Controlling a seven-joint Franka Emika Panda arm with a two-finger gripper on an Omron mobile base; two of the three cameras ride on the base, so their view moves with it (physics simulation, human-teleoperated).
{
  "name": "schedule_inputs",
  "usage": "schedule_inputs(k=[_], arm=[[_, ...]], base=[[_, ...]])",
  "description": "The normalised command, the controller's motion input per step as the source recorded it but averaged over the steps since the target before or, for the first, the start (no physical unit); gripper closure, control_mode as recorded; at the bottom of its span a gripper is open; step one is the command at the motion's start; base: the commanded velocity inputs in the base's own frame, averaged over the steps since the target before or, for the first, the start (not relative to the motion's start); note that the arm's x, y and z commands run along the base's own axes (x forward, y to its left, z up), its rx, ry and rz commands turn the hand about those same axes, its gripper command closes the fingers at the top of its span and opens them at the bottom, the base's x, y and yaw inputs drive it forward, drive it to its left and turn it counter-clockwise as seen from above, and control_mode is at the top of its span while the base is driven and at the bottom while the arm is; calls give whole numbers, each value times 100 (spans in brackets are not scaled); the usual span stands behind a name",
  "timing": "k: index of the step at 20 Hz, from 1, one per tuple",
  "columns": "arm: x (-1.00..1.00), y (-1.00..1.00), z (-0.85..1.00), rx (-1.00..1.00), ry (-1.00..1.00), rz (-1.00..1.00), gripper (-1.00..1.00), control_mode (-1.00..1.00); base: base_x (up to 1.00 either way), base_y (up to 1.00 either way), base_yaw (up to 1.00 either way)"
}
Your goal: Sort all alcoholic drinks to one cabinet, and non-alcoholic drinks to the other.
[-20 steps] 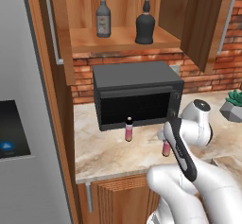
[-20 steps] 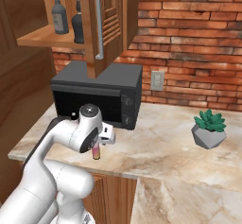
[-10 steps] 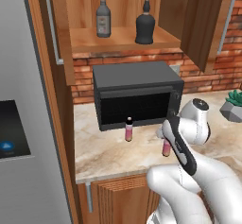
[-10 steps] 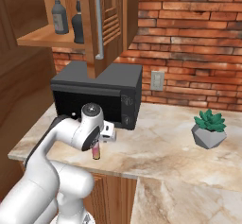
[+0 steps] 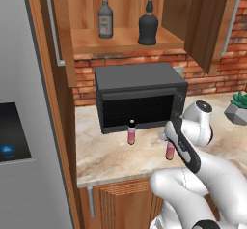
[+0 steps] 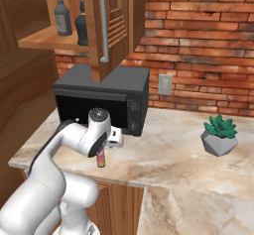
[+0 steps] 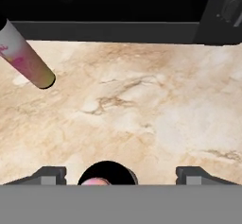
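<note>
We see the two liquor bottles (image 5: 128,21) already standing upright in the open narrow cabinet (image 5: 120,38) above a black microwave (image 5: 137,95). On the marble bench (image 5: 116,153), one pink bottle (image 5: 131,132) stands by the microwave. Our end effector (image 7: 120,175) sits directly above the other pink bottle (image 7: 107,173), upright between wide-spread fingers (image 7: 49,175) that are not yet gripping it.

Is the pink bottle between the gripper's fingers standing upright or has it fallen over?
Upright. In the hand view its black cap faces the camera from directly below, between the gripper fingers, and the pink bottle stands vertical on the counter.
</note>
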Motion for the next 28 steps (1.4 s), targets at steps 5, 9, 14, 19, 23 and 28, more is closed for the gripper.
schedule_inputs(k=[5,9,14,19,23,28], arm=[[5,6,-25,0,-3,1,100,-100],[0,6,-9,0,-2,2,100,-100],[-17,19,18,-2,-7,0,100,-100],[-39,22,69,-9,-19,0,100,-100],[-27,16,54,-6,-15,0,100,-100],[-22,7,62,-2,-8,0,100,-100]], base=[[0,0,0],[0,0,0],[0,0,0],[0,0,0],[0,0,0],[0,0,0]])
